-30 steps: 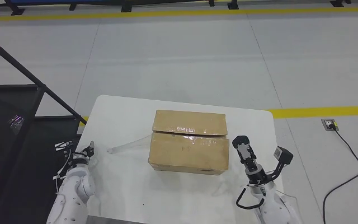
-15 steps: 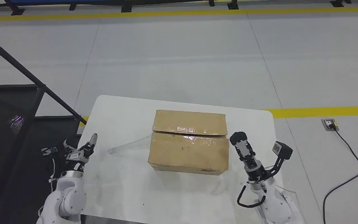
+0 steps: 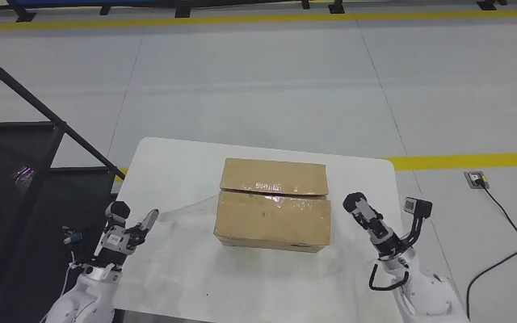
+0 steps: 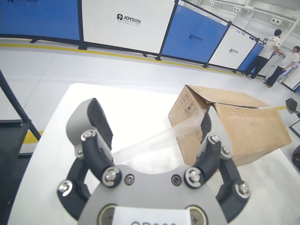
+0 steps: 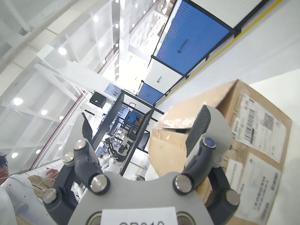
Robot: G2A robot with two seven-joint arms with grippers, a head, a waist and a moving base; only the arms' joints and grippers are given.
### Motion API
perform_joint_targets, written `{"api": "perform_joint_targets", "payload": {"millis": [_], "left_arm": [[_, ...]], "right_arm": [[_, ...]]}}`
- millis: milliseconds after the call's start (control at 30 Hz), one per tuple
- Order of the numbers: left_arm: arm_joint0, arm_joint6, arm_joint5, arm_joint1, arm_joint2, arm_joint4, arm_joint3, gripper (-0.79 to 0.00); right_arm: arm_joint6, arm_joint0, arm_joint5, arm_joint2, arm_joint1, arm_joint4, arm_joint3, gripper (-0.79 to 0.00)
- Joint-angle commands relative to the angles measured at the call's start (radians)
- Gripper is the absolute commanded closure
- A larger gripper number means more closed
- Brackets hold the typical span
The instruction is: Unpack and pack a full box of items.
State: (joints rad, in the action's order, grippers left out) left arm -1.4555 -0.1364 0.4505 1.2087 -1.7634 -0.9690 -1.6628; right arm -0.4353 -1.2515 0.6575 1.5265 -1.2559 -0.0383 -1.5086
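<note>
Centrally on the white, round-cornered table [image 3: 186, 165], a brown cardboard box [image 3: 273, 206] is seen, its top flaps folded down with a narrow gap left between them. A clear strip of tape [image 3: 182, 211] is stretched from its left side toward the left gripper [image 3: 136, 220], whose fingers are spread wide and not closed on it. The right gripper [image 3: 355, 203] is held just beside the box's right end, its fingers likewise released.

Pale floor [image 3: 242, 81] with yellow line [image 3: 242, 18]; blue-white partition panels [image 4: 121, 17]; possibly shelving [image 5: 126, 118] behind.
</note>
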Motion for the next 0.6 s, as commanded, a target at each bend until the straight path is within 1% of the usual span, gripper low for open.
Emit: {"api": "perform_joint_targets", "payload": {"millis": [0,67,200,567], "left_arm": [[0.010,-0.005,-0.026,0.001,0.009,-0.008,0.012,-0.785],[0.017,-0.007,-0.031,0.001,0.014,-0.007,0.019,-0.785],[0.030,-0.006,-0.042,0.001,0.018,-0.014,0.027,-0.785],[0.054,-0.006,-0.063,-0.002,0.022,-0.016,0.048,-0.785]], "right_arm": [[-0.018,0.007,-0.018,0.000,0.003,0.010,0.033,-0.785],[-0.006,0.015,-0.041,-0.008,0.002,0.031,0.059,-0.785],[-0.037,0.032,-0.054,-0.037,0.002,0.036,0.106,-0.785],[-0.123,0.068,-0.015,-0.104,0.004,0.024,0.157,-0.785]]}}
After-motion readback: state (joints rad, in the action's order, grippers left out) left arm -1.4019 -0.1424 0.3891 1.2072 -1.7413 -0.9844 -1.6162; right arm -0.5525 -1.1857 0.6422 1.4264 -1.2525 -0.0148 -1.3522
